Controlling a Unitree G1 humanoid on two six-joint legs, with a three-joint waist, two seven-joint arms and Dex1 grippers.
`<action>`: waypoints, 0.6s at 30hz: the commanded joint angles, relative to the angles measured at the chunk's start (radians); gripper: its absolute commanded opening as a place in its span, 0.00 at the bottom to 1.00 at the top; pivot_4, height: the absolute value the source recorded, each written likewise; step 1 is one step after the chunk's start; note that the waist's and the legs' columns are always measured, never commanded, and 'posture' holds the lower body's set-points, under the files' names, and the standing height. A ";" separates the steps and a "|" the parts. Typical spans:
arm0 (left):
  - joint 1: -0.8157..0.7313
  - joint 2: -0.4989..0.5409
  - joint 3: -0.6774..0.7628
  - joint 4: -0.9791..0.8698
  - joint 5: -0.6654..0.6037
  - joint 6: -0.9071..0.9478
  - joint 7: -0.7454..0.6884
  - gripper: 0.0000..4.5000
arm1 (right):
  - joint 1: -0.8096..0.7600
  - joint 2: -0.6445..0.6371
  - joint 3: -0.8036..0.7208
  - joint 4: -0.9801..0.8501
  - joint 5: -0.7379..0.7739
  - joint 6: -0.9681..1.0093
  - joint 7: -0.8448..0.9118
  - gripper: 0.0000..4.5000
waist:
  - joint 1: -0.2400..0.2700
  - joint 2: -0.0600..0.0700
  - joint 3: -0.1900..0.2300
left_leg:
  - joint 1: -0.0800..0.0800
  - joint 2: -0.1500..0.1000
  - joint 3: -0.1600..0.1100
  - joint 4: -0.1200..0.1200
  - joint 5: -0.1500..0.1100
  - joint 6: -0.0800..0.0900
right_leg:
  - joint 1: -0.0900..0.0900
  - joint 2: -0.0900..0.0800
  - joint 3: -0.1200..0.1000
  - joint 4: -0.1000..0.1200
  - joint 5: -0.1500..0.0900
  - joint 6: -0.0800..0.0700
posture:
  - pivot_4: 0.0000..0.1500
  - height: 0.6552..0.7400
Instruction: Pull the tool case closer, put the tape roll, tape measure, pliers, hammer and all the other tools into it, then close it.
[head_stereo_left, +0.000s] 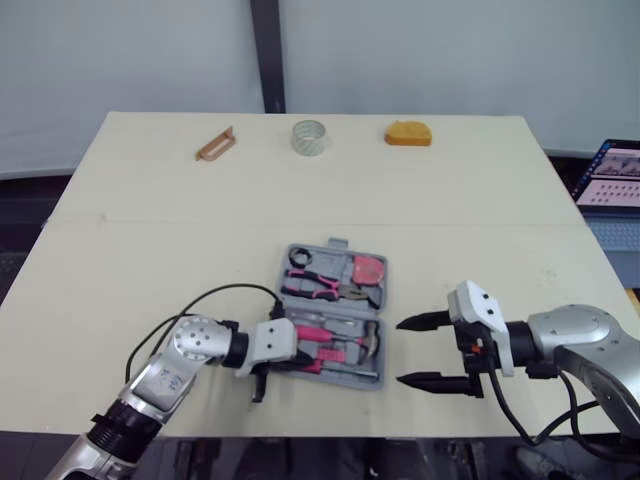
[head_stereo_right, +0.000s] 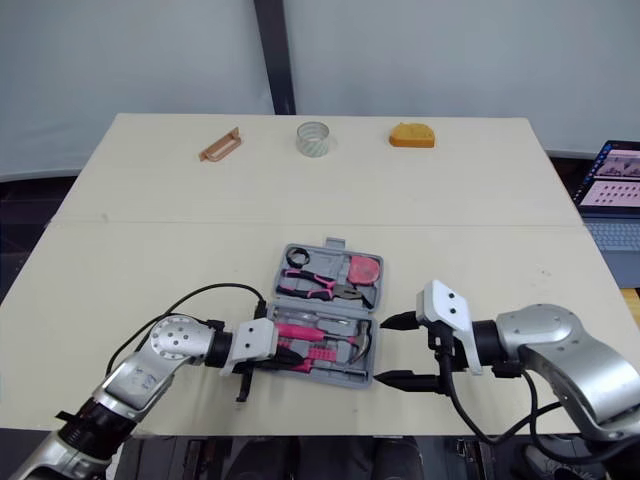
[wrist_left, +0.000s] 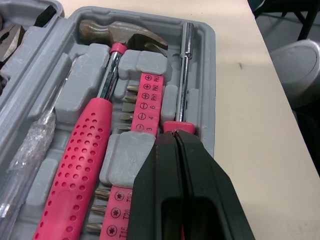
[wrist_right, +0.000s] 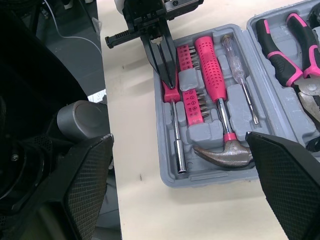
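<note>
The left gripper (wrist_left: 176, 145) is pressing its closed fingertips onto the screwdriver's (wrist_left: 186, 75) pink handle, probably seating it in the open tool case (wrist_left: 206, 40). The bit strip (wrist_left: 150, 100) just beside those tips is showing "PH1", "3 4 6" and "T15". The right gripper (head_stereo_left: 400, 351) is hanging wide open with the case edge just ahead of its jaws. The tape roll (head_stereo_left: 309, 137) and tape measure (head_stereo_left: 408, 133) are lying far beyond both grippers, not yet packed.

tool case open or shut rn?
Open. The tool case lies spread flat, both halves facing up, with the hammer and pliers visible in their slots.
</note>
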 joint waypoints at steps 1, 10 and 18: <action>0.047 0.023 -0.084 0.076 0.091 -0.011 -0.017 0.01 | 0.000 -0.004 -0.017 -0.018 0.011 -0.004 -0.004 1.00 | 0.000 0.000 0.000 | 0.000 0.000 0.000 0.000 0.000 0.000 | 0.000 0.000 0.000 0.000 0.000 0.000 | 1.00 1.00; 0.063 0.023 -0.089 0.097 0.107 -0.039 -0.019 0.01 | -0.001 -0.003 -0.017 -0.017 0.010 -0.003 -0.008 1.00 | -0.001 0.002 -0.006 | 0.001 0.000 0.000 -0.001 0.000 0.000 | 0.001 0.000 0.000 0.000 0.000 0.000 | 1.00 1.00; 0.020 -0.009 0.071 -0.050 -0.135 0.200 -0.029 0.01 | -0.019 0.018 -0.057 0.030 0.053 0.010 -0.010 1.00 | -0.002 0.002 -0.005 | 0.001 0.000 0.000 -0.001 0.000 0.000 | 0.000 0.000 0.000 0.000 0.000 0.000 | 1.00 1.00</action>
